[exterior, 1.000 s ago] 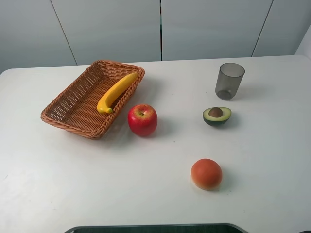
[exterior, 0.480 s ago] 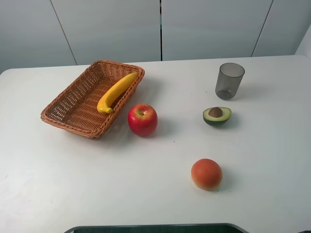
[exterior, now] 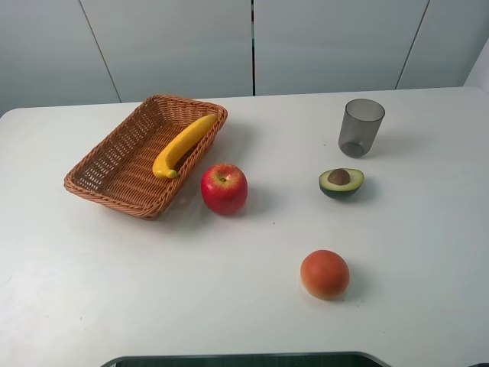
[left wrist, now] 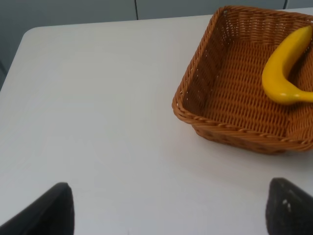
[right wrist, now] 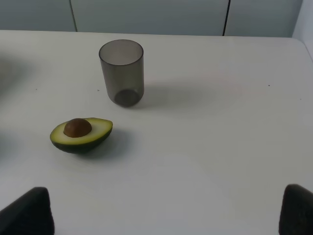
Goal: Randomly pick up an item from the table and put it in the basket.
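The banana [exterior: 183,144] lies inside the basket [exterior: 99,172], leaning along the wall nearest the apple [exterior: 224,188], its blunt end up toward the far corner and its stem end toward the near side, so I judge the putting-in step finished and my part of the job all but over. Neither of my arms shows in the high view, which I take to mean both are pulled back off the work area. In my left wrist view the left claw [left wrist: 171,208] has its two dark fingertips [left wrist: 54,210] standing wide apart over bare table [left wrist: 98,122], holding nothing, with the basket up at about two o'clock and well apart from it. My right claw [right wrist: 166,210] is spread open the same way and empty, with the halved avocado [right wrist: 81,133] at roughly eleven o'clock and the grey cup [right wrist: 122,72] beyond it nearer twelve. In the high view the apple sits just beside the basket at about four o'clock from it, apparently not touching, and the round orange fruit [exterior: 325,274] lies well apart toward the near edge. If anything remains, I think it is only to hold both arms clear; should a second item be wanted, the avocado in front of my right claw looks easiest to reach.
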Controlling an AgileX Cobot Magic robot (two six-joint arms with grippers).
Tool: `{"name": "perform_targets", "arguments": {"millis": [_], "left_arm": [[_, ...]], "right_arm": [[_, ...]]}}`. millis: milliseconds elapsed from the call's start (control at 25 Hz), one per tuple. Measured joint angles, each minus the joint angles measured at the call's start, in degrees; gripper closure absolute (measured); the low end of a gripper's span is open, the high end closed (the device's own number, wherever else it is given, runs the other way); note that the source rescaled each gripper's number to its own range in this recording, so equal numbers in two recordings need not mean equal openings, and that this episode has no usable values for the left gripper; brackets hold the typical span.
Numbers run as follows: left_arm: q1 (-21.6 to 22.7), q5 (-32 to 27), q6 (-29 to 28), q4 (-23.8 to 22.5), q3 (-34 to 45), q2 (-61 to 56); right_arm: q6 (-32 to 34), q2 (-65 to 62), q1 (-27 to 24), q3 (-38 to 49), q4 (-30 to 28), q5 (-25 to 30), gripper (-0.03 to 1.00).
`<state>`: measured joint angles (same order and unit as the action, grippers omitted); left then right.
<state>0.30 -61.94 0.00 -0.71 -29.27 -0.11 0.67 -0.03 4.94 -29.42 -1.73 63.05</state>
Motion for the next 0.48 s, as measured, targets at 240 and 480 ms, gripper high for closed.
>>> {"name": "perform_targets", "arguments": {"millis": [240, 480], "left_arm": [[0.0, 0.0, 0.0, 0.0, 0.0, 0.0], [0.0, 0.0, 0.0, 0.0, 0.0, 0.0]], "right_arm": [[-0.1, 0.0, 0.0, 0.0, 0.0, 0.0, -0.03], [0.0, 0.0, 0.0, 0.0, 0.0, 0.0, -0.03]]}}
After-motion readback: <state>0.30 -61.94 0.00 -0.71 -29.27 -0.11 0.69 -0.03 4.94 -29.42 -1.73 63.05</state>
